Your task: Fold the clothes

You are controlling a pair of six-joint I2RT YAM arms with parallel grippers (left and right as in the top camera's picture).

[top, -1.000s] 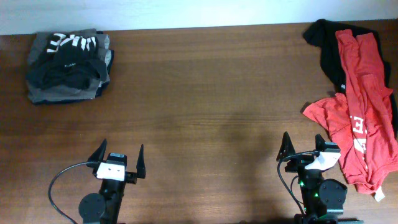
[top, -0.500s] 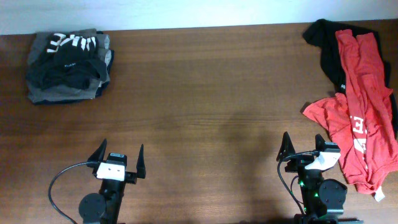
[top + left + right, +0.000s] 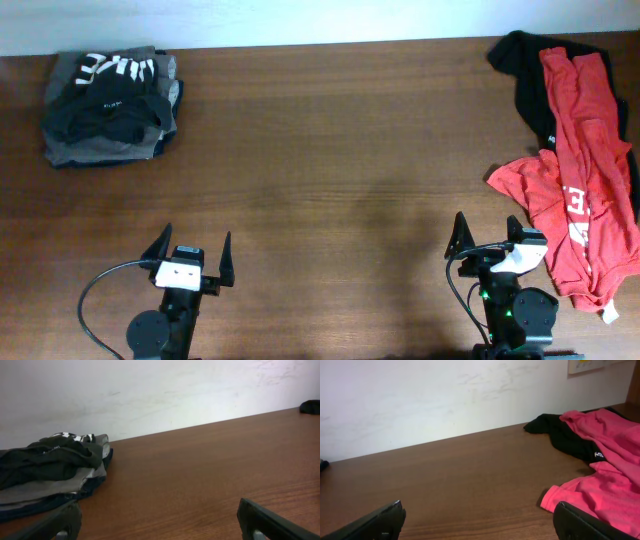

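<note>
- I see a brown wood-grain desk (image 3: 330,150) filling nearly the whole overhead view, with the grain running left to right.
- A pale strip along the top of the overhead view is the wall (image 3: 300,18), meeting the desk's far edge.
- Both wrist cams show me that wall as off-white and matte, with faint scuffs and smudges.
- On the right wrist cam a light socket panel is on the wall at top right, cut off by the frame. I can't read it.
- The light is soft and even, with a faint lighter patch mid-desk and no hard shadows.
</note>
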